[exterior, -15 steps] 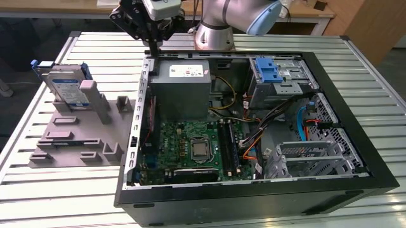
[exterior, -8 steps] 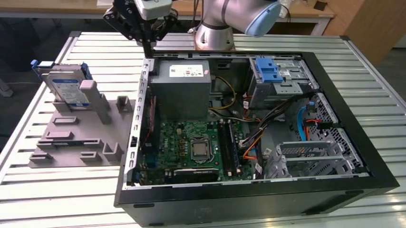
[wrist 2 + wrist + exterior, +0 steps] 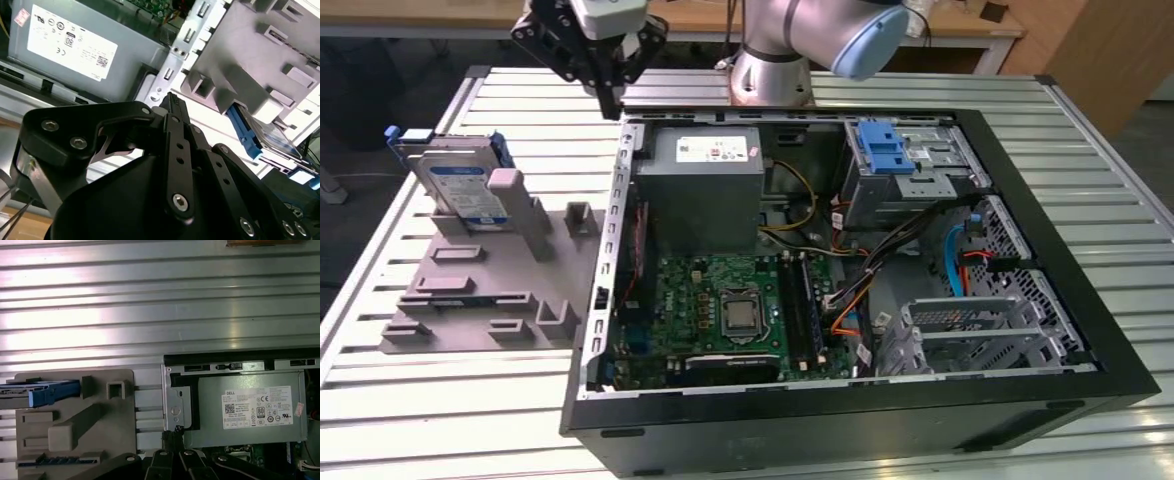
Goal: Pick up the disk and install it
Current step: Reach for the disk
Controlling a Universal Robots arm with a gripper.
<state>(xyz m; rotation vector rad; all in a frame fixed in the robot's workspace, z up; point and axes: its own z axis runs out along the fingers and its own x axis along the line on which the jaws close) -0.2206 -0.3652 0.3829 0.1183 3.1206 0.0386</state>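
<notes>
on the exterior view's left of the case [image 3: 854, 425], the disk [image 3: 460, 188] stands on edge in a grey stand [image 3: 480, 300] on the slatted table [image 3: 454, 420], its label facing out and its blue handle at the top. nothing touches it. nearer the case, the gripper [image 3: 610, 105] hangs over the table just outside the case's far corner, beside the power supply [image 3: 707, 175] and well apart from the disk. its fingers look pressed together with nothing between them, as both wrist views also suggest. further across the case, the metal cage [image 3: 921, 170] with its blue latch [image 3: 891, 150] sits at the far side. in the first wrist view the disk [image 3: 45, 392] sits slotted in the stand. judging from this, the task is at its start: the disk is not yet picked up, and nothing is installed.
</notes>
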